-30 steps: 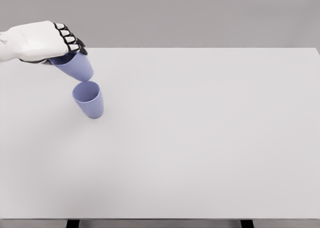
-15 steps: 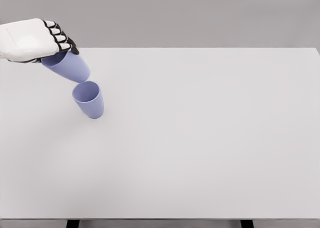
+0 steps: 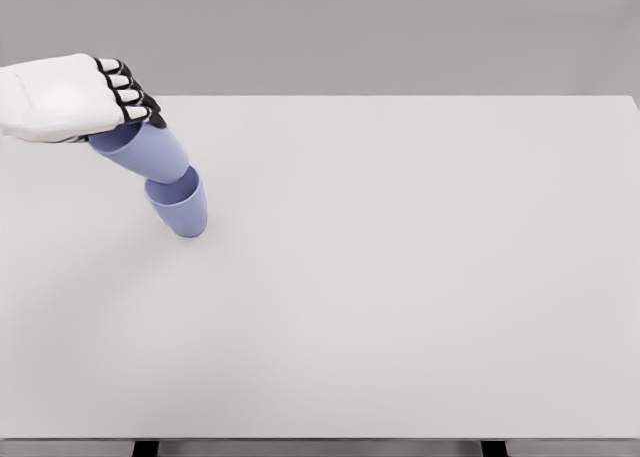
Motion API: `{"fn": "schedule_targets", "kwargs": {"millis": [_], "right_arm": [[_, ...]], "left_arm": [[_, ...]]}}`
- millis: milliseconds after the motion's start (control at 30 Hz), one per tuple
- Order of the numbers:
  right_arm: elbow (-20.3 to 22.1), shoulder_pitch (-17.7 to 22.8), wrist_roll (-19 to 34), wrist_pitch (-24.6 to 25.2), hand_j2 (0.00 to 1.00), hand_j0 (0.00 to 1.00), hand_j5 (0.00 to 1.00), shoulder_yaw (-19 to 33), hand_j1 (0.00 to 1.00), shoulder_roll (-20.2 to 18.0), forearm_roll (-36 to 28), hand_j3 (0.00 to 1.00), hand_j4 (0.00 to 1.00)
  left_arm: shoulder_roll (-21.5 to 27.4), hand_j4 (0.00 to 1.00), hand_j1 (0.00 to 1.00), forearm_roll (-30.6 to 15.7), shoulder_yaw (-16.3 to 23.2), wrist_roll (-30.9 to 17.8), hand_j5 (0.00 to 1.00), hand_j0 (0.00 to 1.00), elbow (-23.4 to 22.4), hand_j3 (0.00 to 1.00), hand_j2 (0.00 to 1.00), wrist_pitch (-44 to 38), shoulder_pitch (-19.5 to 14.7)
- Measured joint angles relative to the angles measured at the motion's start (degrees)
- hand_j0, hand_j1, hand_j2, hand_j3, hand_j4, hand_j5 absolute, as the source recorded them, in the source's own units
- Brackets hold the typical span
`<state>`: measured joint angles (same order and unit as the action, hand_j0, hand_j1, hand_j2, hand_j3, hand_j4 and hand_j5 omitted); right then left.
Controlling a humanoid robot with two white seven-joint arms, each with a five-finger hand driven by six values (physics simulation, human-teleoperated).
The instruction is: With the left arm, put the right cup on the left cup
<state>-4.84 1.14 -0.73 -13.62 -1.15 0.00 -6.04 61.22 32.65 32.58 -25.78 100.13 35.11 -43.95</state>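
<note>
A lavender cup (image 3: pixel 183 210) stands upright on the white table (image 3: pixel 400 277) at the left. A second lavender cup (image 3: pixel 145 153) hangs tilted above it, its base dipping into the standing cup's mouth. My left hand (image 3: pixel 105 102) comes in from the left edge and is shut on the tilted cup's upper part, with the dark fingertips (image 3: pixel 135 95) curled over its rim. The far part of the held cup's rim is hidden under the palm. The right arm does not show.
The white table reaches to the right edge and the front of the view. Two dark table legs (image 3: pixel 146 448) show at the bottom edge. A grey wall lies behind.
The left hand has lowered the held cup, from hanging just above the standing cup to having its base inside that cup's mouth.
</note>
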Motion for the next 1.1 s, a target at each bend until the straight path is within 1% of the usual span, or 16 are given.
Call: {"fn": "schedule_targets", "kwargs": {"millis": [233,467,800,867,900,1100], "right_arm": [[0.00,0.00,-0.01,0.00,1.00,1.00,1.00,0.00,1.00,0.00,0.00,1.00,1.00],[0.00,0.00,0.01,0.00,1.00,1.00,1.00,-0.02,1.00,0.00,0.00,1.00,1.00],[0.00,0.00,0.01,0.00,1.00,1.00,1.00,0.00,1.00,0.00,0.00,1.00,1.00],[0.00,0.00,0.00,0.00,1.00,1.00,1.00,-0.01,1.00,0.00,0.00,1.00,1.00],[0.00,0.00,0.00,0.00,1.00,1.00,1.00,0.00,1.00,0.00,0.00,1.00,1.00],[0.00,0.00,0.00,0.00,1.00,1.00,1.00,-0.01,1.00,0.00,0.00,1.00,1.00]], "left_arm": [[1.34,0.74,0.74,-0.22,-0.16,0.00,0.74,0.74,1.08,0.74,0.74,0.00,0.88],[1.66,0.75,0.75,-0.22,-0.18,0.00,0.75,0.75,2.20,0.75,0.75,0.00,1.76],[2.01,0.76,0.76,-0.01,-0.26,-0.35,0.76,0.76,2.02,0.76,0.76,-0.01,2.20],[2.00,0.98,0.98,-0.05,-0.27,-0.37,0.98,0.98,1.88,0.98,0.98,0.00,2.20],[1.98,1.00,1.00,-0.11,-0.27,-0.36,1.00,1.00,1.82,1.00,1.00,0.00,2.20],[2.05,1.00,1.00,-0.27,-0.27,-0.35,1.00,1.00,1.68,1.00,1.00,-0.01,2.55]]}}
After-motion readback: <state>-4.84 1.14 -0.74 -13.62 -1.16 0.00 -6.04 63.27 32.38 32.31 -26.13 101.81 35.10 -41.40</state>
